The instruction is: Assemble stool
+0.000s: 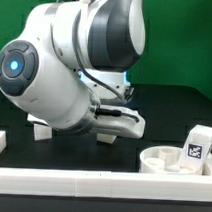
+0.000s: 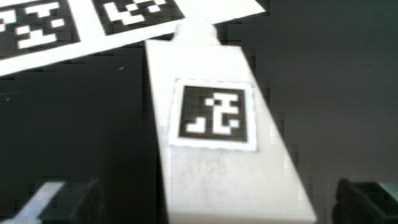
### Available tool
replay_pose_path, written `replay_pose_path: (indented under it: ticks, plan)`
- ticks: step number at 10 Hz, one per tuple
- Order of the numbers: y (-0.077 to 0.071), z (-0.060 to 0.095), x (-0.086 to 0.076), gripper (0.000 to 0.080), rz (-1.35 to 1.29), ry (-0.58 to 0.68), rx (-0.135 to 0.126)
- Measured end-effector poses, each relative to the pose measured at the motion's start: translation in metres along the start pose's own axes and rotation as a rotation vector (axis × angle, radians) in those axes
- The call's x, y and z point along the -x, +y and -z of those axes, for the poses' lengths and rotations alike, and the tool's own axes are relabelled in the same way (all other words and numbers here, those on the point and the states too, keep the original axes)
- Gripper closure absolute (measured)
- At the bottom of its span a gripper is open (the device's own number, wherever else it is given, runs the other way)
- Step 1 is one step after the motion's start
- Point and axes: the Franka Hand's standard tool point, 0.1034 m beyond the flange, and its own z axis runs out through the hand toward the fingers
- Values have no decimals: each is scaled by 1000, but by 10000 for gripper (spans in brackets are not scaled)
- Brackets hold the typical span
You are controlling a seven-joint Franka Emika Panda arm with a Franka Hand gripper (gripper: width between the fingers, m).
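While the one big white arm (image 1: 66,67) hangs low over the black tabletop (image 1: 172,112), its jaws are spread wide. In the wrist view, one white leg (image 2: 217,150) of the stool lies on the tabletop between the two jaws. There is a dark gap on each side of it, so the jaws are not touching it. This leg has one black-and-white tag (image 2: 215,111) on its top face. Its far end is just beside the marker board (image 2: 71,30), where two tags show, each only in part.

In the exterior view, one round seat (image 1: 168,160) lies on the tabletop at the exterior view's right, well apart from the jaws. One second leg (image 1: 197,146) leans at the seat's right side and shows one tag. I cannot tell if it touches the seat.

One white bit (image 1: 38,128) peeks out under the arm, and one other white bit (image 1: 108,138) lies below the jaws. Both are too hidden to tell what they are. One long white rail (image 1: 91,181) runs along the front edge.
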Motion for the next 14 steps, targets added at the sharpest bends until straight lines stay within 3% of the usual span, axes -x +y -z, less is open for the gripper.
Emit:
replay_pose_path:
  ticks: [5, 6, 7, 8, 9, 11, 12, 14]
  plan:
    - [-3, -10, -1, 151, -3, 18, 2]
    - [-3, -12, -1, 238, -3, 23, 2]
    - [-4, -12, -2, 375, -2, 24, 2]
    - [-4, -12, -2, 375, -2, 24, 2]
    - [-4, -12, -2, 475, -2, 25, 2]
    - [-4, -11, -2, 474, 0, 27, 2]
    - [-5, -8, -1, 474, 6, 34, 2]
    - [-16, 21, 12, 474, 40, 64, 11]
